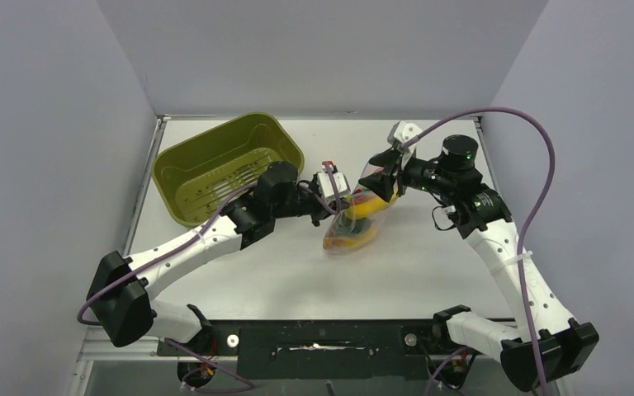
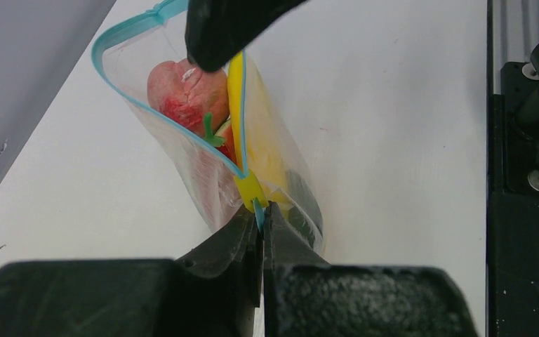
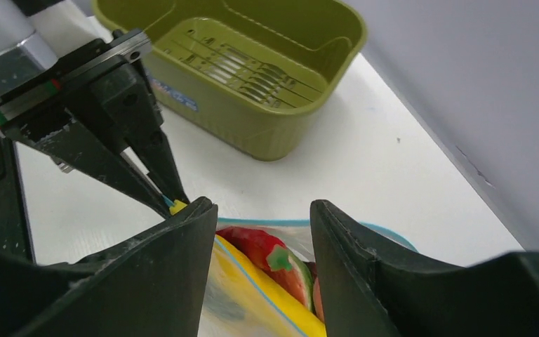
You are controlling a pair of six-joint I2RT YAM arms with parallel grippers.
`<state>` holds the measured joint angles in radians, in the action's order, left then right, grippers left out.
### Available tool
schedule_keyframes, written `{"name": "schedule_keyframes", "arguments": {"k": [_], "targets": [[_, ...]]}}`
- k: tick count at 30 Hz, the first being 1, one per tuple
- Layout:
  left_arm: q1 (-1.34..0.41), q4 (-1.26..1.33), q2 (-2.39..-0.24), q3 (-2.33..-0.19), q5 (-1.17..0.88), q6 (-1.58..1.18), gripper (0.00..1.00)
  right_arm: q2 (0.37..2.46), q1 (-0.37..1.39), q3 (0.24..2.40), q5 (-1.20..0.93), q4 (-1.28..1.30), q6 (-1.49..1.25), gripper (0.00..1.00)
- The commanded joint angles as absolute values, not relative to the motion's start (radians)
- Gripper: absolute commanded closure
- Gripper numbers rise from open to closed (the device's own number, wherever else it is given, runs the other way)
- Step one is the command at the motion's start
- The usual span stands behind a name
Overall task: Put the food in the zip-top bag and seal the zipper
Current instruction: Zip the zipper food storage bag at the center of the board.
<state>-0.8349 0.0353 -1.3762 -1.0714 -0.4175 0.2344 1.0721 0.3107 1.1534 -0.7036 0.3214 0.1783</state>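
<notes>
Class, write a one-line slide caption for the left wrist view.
Left hand pinches the zipper end; toy food fills the zip-top bag.

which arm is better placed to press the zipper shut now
Probably the right. The right gripper hangs open astride the open mouth of the bag, so it can close on the zipper. The left gripper is shut on the zipper's end, anchoring it.

My right gripper point(image 3: 261, 210) stands with its fingers spread, straddling the zip-top bag point(image 3: 231, 302); red and yellow food point(image 3: 256, 246) shows through it. At ten o'clock the left gripper point(image 3: 173, 198) pinches the zipper point(image 3: 267, 223) end. The olive bin point(image 3: 203, 105) sits at twelve o'clock on the white table point(image 3: 365, 161).
</notes>
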Motion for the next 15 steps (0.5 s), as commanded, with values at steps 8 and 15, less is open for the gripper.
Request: {"name": "schedule_keyframes", "arguments": {"k": [8, 15], "targets": [[-0.828, 0.097, -1.322, -1.112, -0.425, 0.309, 1.00, 1.166, 0.409, 1.234, -0.907, 0.486, 0.498, 0.53], [-0.828, 0.094, -1.322, -1.117, -0.423, 0.319, 1.00, 1.203, 0.444, 1.261, -0.903, 0.571, 0.598, 0.65]]}}
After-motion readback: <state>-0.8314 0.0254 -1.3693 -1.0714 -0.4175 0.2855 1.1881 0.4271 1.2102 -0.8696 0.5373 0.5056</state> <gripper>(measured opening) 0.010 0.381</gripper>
